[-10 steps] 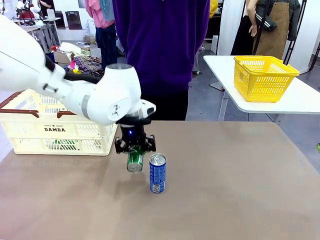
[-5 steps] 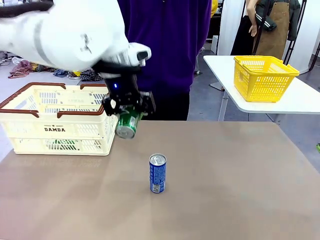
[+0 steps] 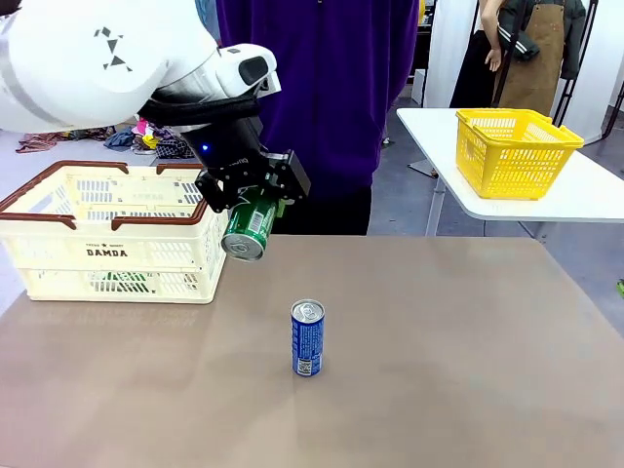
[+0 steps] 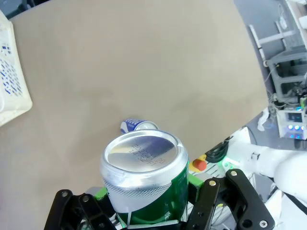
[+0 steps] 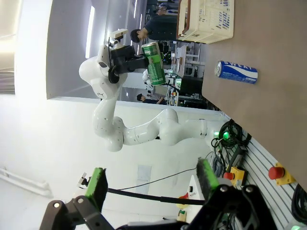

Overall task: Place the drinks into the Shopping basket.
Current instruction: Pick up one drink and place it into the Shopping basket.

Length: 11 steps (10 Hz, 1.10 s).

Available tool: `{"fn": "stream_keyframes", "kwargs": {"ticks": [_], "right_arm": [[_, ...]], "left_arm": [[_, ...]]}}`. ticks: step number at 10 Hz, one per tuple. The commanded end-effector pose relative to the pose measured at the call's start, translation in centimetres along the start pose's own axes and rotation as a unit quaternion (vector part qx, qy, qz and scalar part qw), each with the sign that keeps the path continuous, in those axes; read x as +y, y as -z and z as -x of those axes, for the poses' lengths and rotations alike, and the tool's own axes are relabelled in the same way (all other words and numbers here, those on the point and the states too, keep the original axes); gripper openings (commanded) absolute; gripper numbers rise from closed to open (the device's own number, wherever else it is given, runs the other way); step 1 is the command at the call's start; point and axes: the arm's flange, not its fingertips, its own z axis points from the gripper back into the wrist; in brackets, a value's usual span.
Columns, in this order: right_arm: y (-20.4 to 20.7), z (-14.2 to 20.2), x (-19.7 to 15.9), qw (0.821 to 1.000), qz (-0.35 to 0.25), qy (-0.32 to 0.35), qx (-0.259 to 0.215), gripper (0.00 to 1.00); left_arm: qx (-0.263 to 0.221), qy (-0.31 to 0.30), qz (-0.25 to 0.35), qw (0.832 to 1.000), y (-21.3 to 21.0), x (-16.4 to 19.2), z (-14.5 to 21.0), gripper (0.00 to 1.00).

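One green can [image 3: 246,234] is rising off the worktop [image 3: 439,390] toward the basket [image 3: 58,255], clamped in our left claw [image 3: 249,210]; the blue can [image 3: 307,339] is waiting, right claw [image 5: 152,186] apart

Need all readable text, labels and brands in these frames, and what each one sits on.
"DAMDA": side wall of the Shopping basket; the small line above it is too small to read.
"SWEAT", probably: white lettering on the blue can, sideways in the right wrist view; its other print is too small to read.
Green can: print too blurred to read; the lid's embossing is unreadable too.
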Motion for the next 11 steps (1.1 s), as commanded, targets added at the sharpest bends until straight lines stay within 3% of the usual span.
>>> {"fn": "stream_keyframes", "kwargs": {"ticks": [1,3,4,5,6,8,11], "right_arm": [[-0.1,-0.2,0.3,1.0,-0.007,-0.007,-0.003,1.0],[-0.1,-0.2,0.3,1.0,-0.007,-0.007,-0.003,1.0],[-0.1,-0.2,0.3,1.0,-0.007,-0.007,-0.003,1.0],[-0.1,-0.2,0.3,1.0,-0.007,-0.007,-0.003,1.0],[-0.1,-0.2,0.3,1.0,-0.007,-0.007,-0.003,1.0],[-0.1,-0.2,0.3,1.0,-0.007,-0.007,-0.003,1.0],[-0.1,-0.2,0.3,1.0,-0.007,-0.007,-0.003,1.0]], "left_arm": [[0.01,-0.001,-0.019,1.0,-0.6,-0.5,-0.9,0.0],[0.008,0.002,-0.006,1.0,0.3,-0.1,-0.2,0.0],[0.018,0.007,-0.052,0.998,-1.8,1.7,-0.8,0.0],[-0.035,-0.041,-0.113,0.992,-6.2,6.5,-2.2,0.0],[-0.06,-0.086,-0.103,0.989,-10.4,11.9,-2.9,0.0],[-0.082,-0.113,-0.12,0.983,-15.2,20.2,-3.3,0.0],[-0.102,-0.183,-0.155,0.965,-14.1,26.9,-5.2,0.0]]}}
